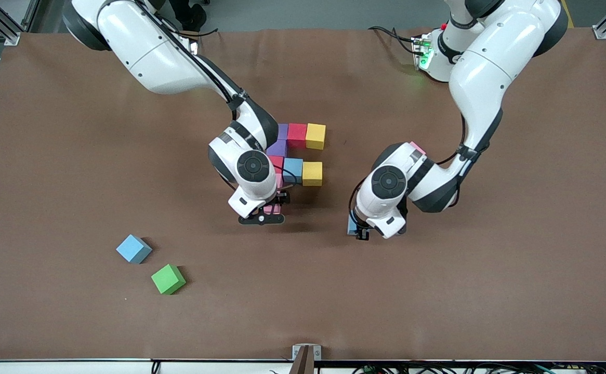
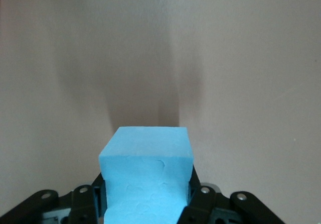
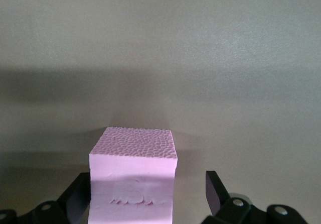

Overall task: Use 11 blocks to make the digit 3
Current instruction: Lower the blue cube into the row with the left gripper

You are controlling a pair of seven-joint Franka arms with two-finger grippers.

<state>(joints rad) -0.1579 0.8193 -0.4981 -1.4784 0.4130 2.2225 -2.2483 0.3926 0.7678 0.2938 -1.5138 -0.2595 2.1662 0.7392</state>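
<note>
While you watch, left gripper (image 2: 145, 204) clamps smooth matte blue foam cube (image 2: 145, 176) above brown table (image 1: 438, 291); right gripper (image 3: 148, 199) stands apart around dimpled pink cube (image 3: 133, 179), nearest end of block cluster (image 1: 303, 150).

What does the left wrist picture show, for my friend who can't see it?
The left claw is shut on a light blue cube, its black fingers pressing the cube's two sides. Below it is only bare brown table with soft shadows.

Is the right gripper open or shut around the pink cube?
Open. In the right wrist view, one finger stands clear of the pink cube.
</note>
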